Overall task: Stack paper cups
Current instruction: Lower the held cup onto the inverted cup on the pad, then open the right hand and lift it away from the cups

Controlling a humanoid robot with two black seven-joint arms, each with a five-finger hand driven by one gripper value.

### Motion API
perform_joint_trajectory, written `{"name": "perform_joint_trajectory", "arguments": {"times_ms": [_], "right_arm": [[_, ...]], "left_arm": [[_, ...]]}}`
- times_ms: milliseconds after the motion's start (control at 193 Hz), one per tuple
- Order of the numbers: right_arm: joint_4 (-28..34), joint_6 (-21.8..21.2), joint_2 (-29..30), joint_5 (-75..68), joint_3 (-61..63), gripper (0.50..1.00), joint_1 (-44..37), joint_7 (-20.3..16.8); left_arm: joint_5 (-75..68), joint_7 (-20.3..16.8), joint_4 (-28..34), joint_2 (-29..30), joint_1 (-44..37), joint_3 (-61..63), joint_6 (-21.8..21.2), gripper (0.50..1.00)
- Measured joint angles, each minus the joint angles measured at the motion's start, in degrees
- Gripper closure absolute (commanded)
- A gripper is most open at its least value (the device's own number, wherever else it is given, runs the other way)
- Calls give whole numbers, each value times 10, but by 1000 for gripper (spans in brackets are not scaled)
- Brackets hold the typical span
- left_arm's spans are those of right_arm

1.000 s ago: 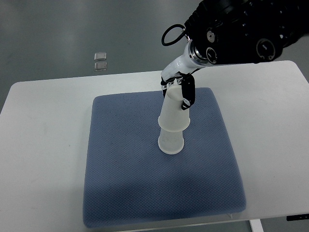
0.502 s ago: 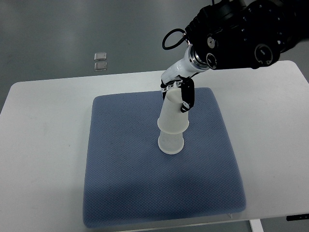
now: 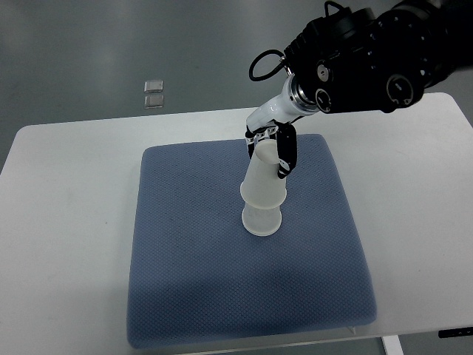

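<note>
A white paper cup [image 3: 261, 219] stands upside down near the middle of the blue mat [image 3: 192, 281]. A second white paper cup [image 3: 264, 180] sits upside down over it, covering its upper part and leaning slightly. My right hand [image 3: 271, 148] comes in from the upper right and its fingers are shut on the top of this upper cup. The dark fingers [image 3: 285, 153] wrap its right side. The left arm is out of view.
The mat lies on a white table [image 3: 66, 222]. Two small clear squares [image 3: 154, 93] lie on the grey floor beyond the table's far edge. The right arm's black body [image 3: 369, 63] hangs over the table's far right.
The right hand has shifted slightly left and down, lowering the upper cup further over the lower cup. The arm's black body has moved slightly with it.
</note>
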State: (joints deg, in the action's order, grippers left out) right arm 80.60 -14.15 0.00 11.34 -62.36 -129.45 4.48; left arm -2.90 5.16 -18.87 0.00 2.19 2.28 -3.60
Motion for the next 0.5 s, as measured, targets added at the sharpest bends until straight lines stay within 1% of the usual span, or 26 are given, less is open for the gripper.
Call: {"name": "perform_joint_trajectory", "arguments": {"times_ms": [373, 456, 502], "right_arm": [[0, 6, 0, -1, 1, 711, 3, 1], [0, 6, 0, -1, 2, 683, 3, 1], [0, 6, 0, -1, 3, 677, 3, 2]], "left_arm": [[0, 0, 0, 0, 0, 0, 0, 500], [0, 0, 0, 0, 0, 0, 0, 500], [0, 0, 0, 0, 0, 0, 0, 500]]}}
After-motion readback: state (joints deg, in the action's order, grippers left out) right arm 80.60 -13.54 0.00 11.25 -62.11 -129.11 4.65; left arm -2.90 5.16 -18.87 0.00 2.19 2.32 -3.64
